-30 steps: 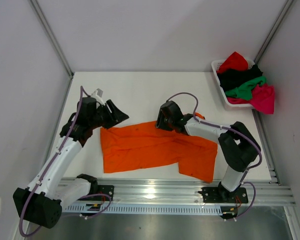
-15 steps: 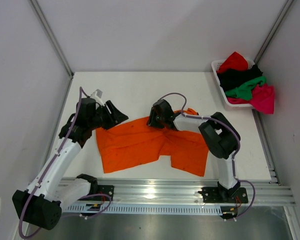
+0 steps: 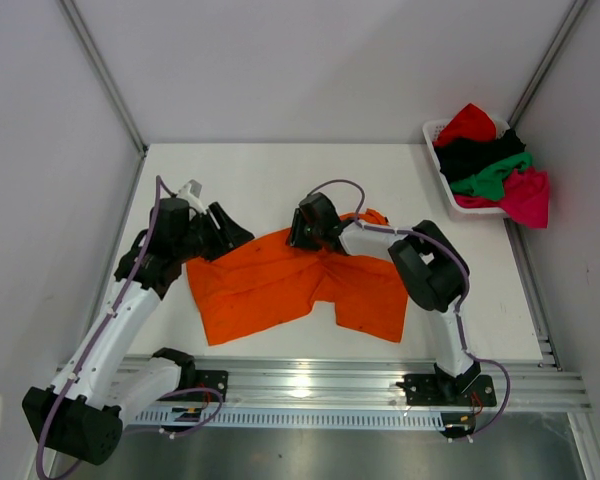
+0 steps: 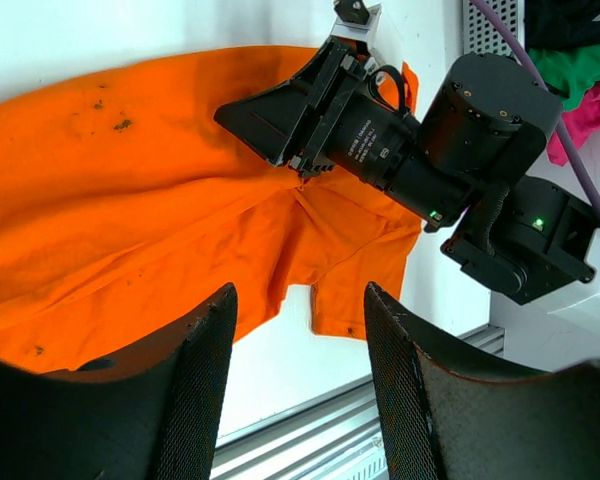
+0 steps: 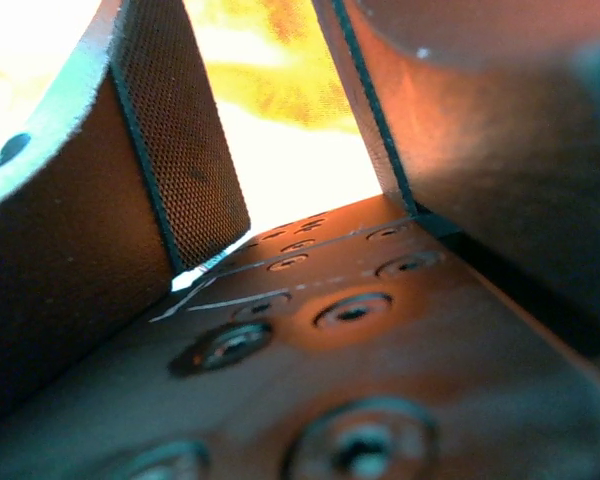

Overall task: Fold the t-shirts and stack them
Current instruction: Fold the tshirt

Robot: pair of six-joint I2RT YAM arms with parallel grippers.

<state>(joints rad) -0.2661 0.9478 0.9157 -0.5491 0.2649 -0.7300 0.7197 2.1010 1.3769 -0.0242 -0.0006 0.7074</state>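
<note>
An orange t-shirt [image 3: 270, 290] lies rumpled on the white table, also wide across the left wrist view [image 4: 130, 200]. My right gripper [image 3: 298, 234] rests low on the shirt's far edge, where creases run together [image 4: 230, 118]. Its jaws stand apart, with bright orange cloth showing between them [image 5: 270, 40]. Above the shirt's far left corner my left gripper [image 3: 235, 232] hovers open, with nothing between its fingers [image 4: 298, 300]. Red [image 3: 468, 122], black [image 3: 470, 155], green [image 3: 492, 178] and magenta-pink [image 3: 527, 197] t-shirts are heaped in the basket.
The white slatted basket [image 3: 432, 130] stands at the table's far right corner, one pink shirt hanging over its near rim. Grey walls close in the table on three sides. A metal rail [image 3: 310, 385] runs along the near edge by the arm bases.
My right gripper has slid left and slightly away, and the whole orange shirt has shifted left with it and bunched narrower. The right elbow swung inward. My left gripper drifted a little left.
</note>
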